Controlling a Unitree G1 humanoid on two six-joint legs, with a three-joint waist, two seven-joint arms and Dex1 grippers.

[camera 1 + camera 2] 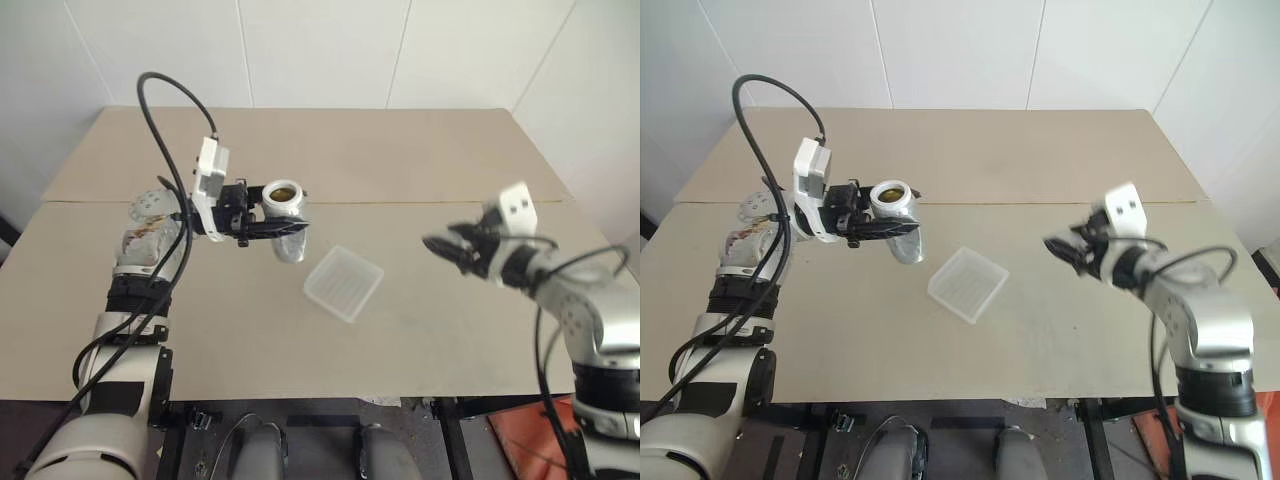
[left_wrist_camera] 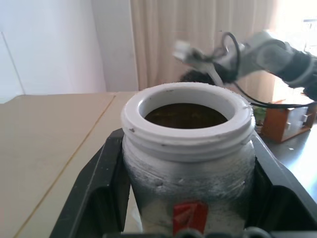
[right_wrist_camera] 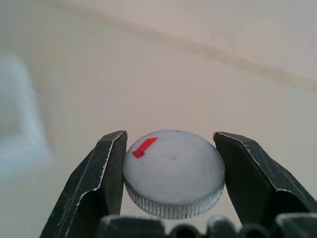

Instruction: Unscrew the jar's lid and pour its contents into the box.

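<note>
Tabletop point(image 1: 420, 160): beige board with a seam across it, white panelled walls behind, pale curtain seen from my left wrist. Jar point(image 1: 285, 205): silvery-grey, red label mark, white threaded mouth uncapped, dark contents point(image 2: 185, 115) inside; my left gripper point(image 1: 262, 228) clamps it above the table. Lid point(image 3: 173, 172): pale grey, red mark, pinched in my right gripper point(image 1: 448, 250), well apart. Box point(image 1: 343, 283): translucent tray lying between them.
</note>
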